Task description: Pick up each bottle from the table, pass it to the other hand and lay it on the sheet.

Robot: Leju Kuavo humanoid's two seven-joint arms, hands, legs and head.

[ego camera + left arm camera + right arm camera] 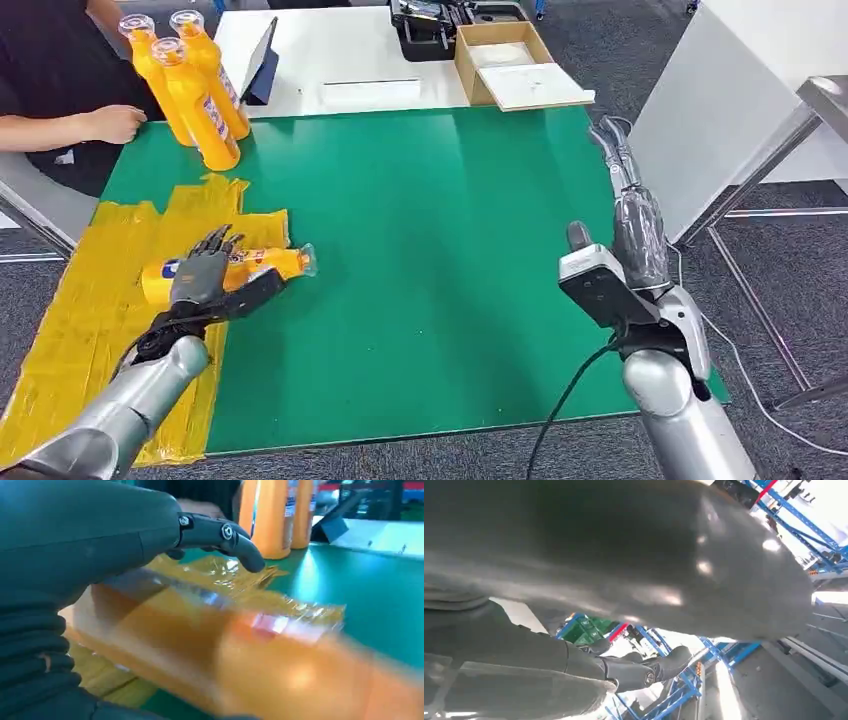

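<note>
Left hand (203, 275) open over bottle (262, 264), lying half on sheet (90, 300), neck end past sheet edge. Right hand (625, 160) empty, fingers straight. Risk: rolls off sheet, round body.

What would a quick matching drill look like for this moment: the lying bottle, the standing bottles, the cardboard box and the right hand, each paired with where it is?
Things:
1. lying bottle
2. standing bottles
3. cardboard box
4. right hand

Places:
A. on the white table beyond the green mat
B. raised by the mat's right edge, holding nothing
C. upright at the mat's far left corner, near a person's hand
D. on its side under the left hand, partly on the yellow sheet

Pairs: 1-D, 2-C, 3-A, 4-B
</note>
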